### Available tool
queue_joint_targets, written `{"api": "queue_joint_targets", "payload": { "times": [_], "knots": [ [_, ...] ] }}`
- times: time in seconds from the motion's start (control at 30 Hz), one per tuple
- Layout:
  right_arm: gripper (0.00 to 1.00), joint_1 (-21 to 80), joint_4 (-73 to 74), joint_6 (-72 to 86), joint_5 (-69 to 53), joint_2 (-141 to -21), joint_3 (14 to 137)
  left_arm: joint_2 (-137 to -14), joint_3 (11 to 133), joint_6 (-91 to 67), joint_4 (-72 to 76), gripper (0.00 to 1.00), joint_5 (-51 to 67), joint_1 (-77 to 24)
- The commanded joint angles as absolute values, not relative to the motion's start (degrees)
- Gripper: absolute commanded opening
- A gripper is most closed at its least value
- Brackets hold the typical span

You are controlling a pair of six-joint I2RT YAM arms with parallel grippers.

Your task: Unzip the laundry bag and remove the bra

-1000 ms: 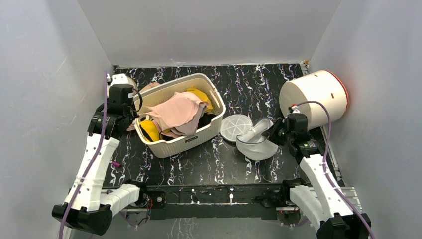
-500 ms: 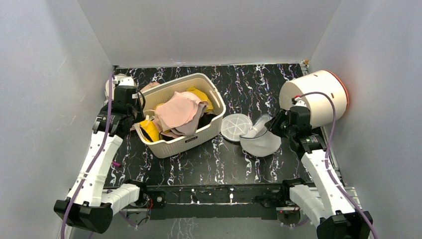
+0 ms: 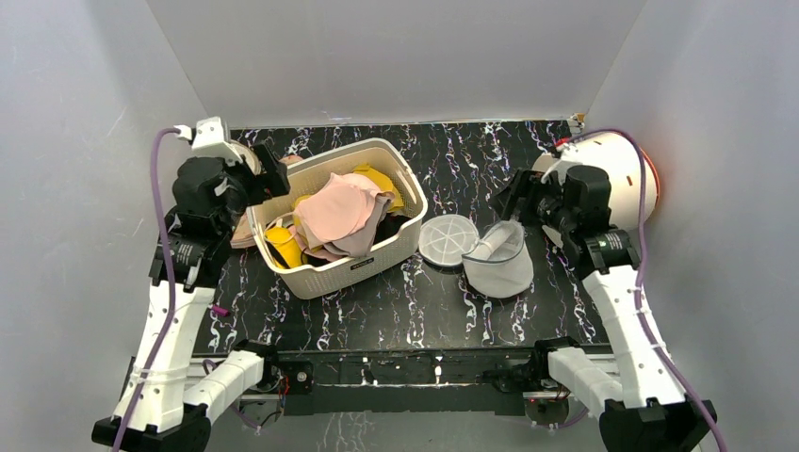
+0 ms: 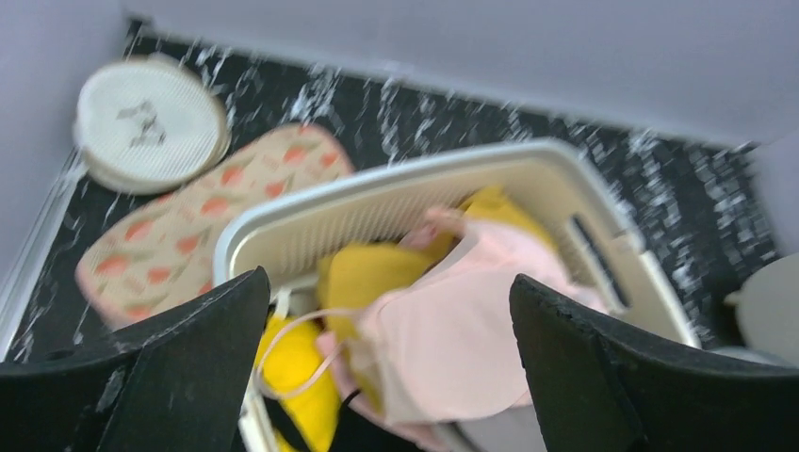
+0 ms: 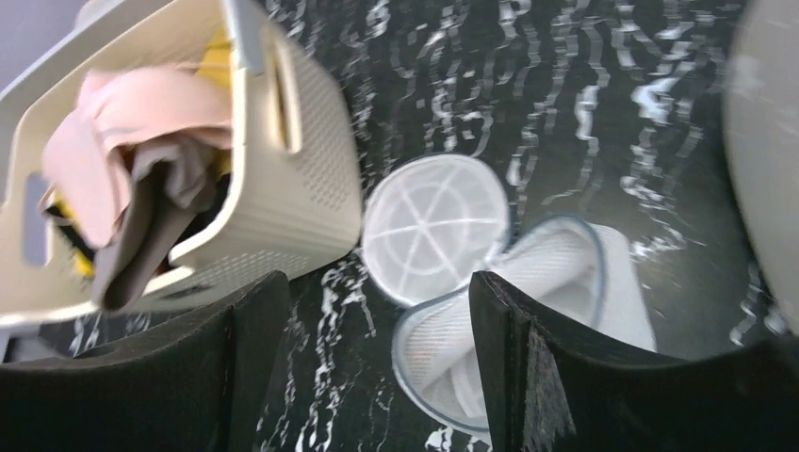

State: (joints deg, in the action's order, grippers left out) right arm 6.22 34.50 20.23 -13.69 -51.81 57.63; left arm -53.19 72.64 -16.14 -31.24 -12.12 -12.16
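The laundry bag point(image 3: 499, 266) lies unzipped on the table right of the basket, its mouth open point(image 5: 528, 311) and its round lid point(image 3: 448, 239) flapped out flat beside it. The pale pink bra point(image 3: 337, 209) rests on top of the clothes heap in the cream basket point(image 3: 363, 268). My left gripper point(image 3: 268, 175) hovers open above the basket's left end, the bra point(image 4: 471, 330) showing between its fingers point(image 4: 160, 377) well below them. My right gripper point(image 3: 514, 196) hangs open above and behind the bag, holding nothing; its fingers point(image 5: 565, 377) frame the bag's rim from above.
A bright yellow bra point(image 4: 292, 367) and grey clothes fill the basket point(image 4: 396, 184). A cream disc point(image 4: 151, 122) and a pink patterned disc point(image 4: 188, 235) lie at the back left. A big white drum point(image 3: 617, 179) stands behind the right arm. Grey walls enclose the table.
Both grippers opened and rose. The right one let go of the laundry bag's rim and drew back toward the drum; the bag settled on the table. The left lifted away from the basket's left end.
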Motion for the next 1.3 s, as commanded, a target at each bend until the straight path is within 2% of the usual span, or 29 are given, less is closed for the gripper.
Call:
{"api": "queue_joint_targets", "payload": {
  "times": [0.0, 0.1, 0.2, 0.3, 0.4, 0.5, 0.63, 0.77, 0.97, 1.27],
  "knots": [
    [0.70, 11.0, 32.9, 16.7, -27.2, -58.4, 60.2, -52.8, 73.4, -17.2, -11.9, 0.98, -6.4, -12.0],
    [0.73, 24.1, 34.2, 15.6, -17.4, -62.1, 62.2, -56.5, 75.4, -15.0, -8.6, 0.98, -7.3, -12.1],
    [0.76, 37.5, 36.1, 13.5, -5.9, -65.8, 65.2, -57.6, 71.5, -9.8, -3.0, 0.99, -10.4, -13.3],
    [0.78, 43.0, 38.1, 9.6, 1.7, -68.6, 67.2, -57.8, 65.9, -4.8, 1.5, 0.98, -17.1, -15.0],
    [0.82, 44.8, 36.3, 2.1, 3.4, -68.5, 65.0, -55.9, 60.5, -5.2, 4.4, 0.98, -22.3, -15.1],
    [0.86, 46.4, 32.9, -10.5, 3.6, -65.6, 58.7, -53.8, 58.1, -5.5, 4.2, 0.98, -22.6, -15.2],
    [0.86, 48.7, 29.4, -35.2, -1.1, -59.7, 48.5, -52.1, 56.5, -4.2, 4.5, 0.98, -24.4, -16.8],
    [0.96, 49.1, 15.3, -45.9, 6.8, -56.2, 40.2, -51.5, 55.5, -2.8, 5.5, 0.98, -25.4, -18.0],
    [0.91, 49.2, 6.2, -59.1, 7.3, -62.3, 34.7, -51.4, 54.4, -1.6, 6.7, 0.98, -27.2, -19.4],
    [0.83, 50.1, -4.0, -61.2, 11.1, -73.2, 33.0, -51.3, 53.9, -0.8, 7.2, 0.98, -28.3, -19.6]
  ]
}}
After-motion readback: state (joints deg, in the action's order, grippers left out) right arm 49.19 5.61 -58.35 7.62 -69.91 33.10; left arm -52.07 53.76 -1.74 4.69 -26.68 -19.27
